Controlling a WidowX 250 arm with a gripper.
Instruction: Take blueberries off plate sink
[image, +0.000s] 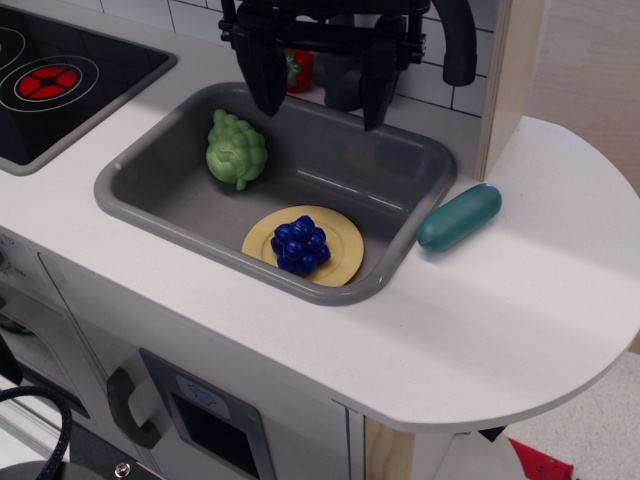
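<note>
White counter (520, 300) is being seen nearest, spreading around the grey sink (140, 190); a black stovetop (60, 75) with a red burner is lying at far left; the gripper (318, 85) is hanging above the sink's far edge, its jaws being held apart around nothing; a pale yellow plate (345, 250) is sitting at the basin's near right; a green bumpy vegetable (236, 150) is resting at far left; a teal object (459, 216) is lying just right of the sink; the blueberries (300, 244) are sitting on the plate.
</note>
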